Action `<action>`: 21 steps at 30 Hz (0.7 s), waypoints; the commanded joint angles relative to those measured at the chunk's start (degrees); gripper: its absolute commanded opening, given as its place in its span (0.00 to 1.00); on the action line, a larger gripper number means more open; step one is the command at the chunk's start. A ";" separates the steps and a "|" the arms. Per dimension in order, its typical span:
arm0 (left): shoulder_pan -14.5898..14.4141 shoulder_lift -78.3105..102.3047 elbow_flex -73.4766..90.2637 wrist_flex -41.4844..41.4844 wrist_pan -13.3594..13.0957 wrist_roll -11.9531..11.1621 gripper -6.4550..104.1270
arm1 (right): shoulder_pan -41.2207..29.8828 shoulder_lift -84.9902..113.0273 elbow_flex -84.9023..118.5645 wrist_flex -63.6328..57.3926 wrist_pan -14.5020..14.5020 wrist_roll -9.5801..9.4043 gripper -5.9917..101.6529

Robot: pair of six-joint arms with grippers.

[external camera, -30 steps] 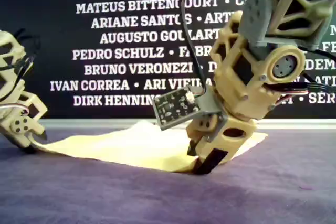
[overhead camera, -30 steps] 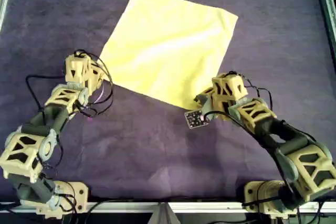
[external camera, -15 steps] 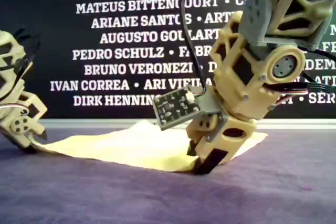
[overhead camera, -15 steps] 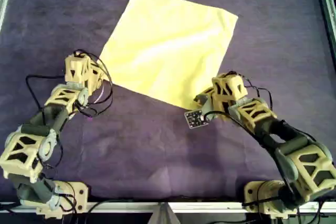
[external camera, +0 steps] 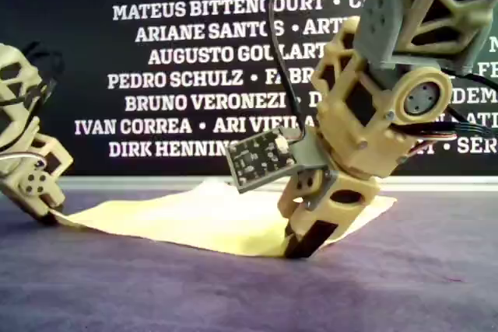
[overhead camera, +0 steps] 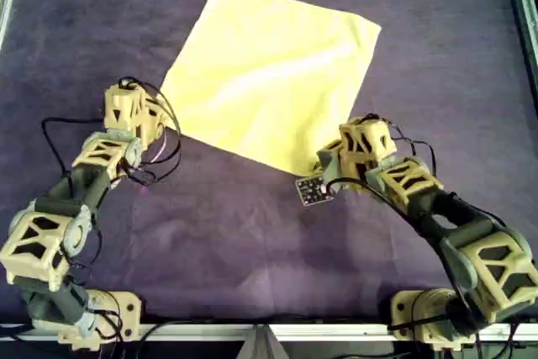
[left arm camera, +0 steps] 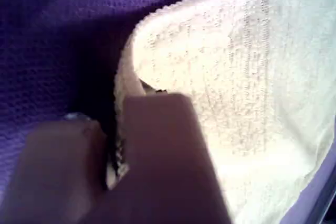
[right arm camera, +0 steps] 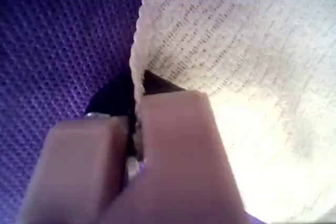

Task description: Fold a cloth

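The cloth [overhead camera: 271,73], pale yellow and lightly creased, lies spread as a tilted square in the upper centre of the overhead view, on the dark purple mat [overhead camera: 252,233] covering the tabletop. Left gripper [overhead camera: 160,119], at the cloth's left corner in the overhead view, is pressed together on that corner; the left wrist view shows the cloth edge [left arm camera: 123,108] caught between its fingers [left arm camera: 157,150]. Right gripper [overhead camera: 324,161], at the cloth's lower corner in the overhead view, likewise pinches the fabric edge [right arm camera: 137,77]. In the exterior view the cloth [external camera: 202,219] lies low on the mat [external camera: 233,293], its near edge slightly raised at the right gripper [external camera: 299,242]. A small circuit board [external camera: 261,159] hangs on that arm's wrist.
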State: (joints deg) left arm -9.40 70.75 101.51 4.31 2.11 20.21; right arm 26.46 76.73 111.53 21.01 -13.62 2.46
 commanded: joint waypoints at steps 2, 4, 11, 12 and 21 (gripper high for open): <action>-0.79 2.29 -2.20 0.18 0.18 -0.44 0.07 | -0.62 2.46 -3.34 0.97 -0.26 0.35 0.05; -0.88 3.16 0.35 0.18 0.18 -0.44 0.07 | -0.62 4.39 -2.29 0.97 0.44 0.35 0.05; -6.06 15.73 13.27 0.18 0.18 -0.44 0.07 | -0.79 11.87 0.35 4.57 0.70 -0.26 0.05; -7.03 18.54 15.82 0.18 0.18 -0.44 0.07 | -0.79 12.57 0.79 5.98 0.70 -0.44 0.05; -13.01 37.44 34.28 0.18 0.18 0.35 0.07 | -2.72 16.00 4.83 12.48 1.76 -0.70 0.05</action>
State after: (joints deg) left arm -20.65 101.25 134.12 4.48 2.20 20.39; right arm 25.40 87.71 116.63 32.17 -12.83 2.11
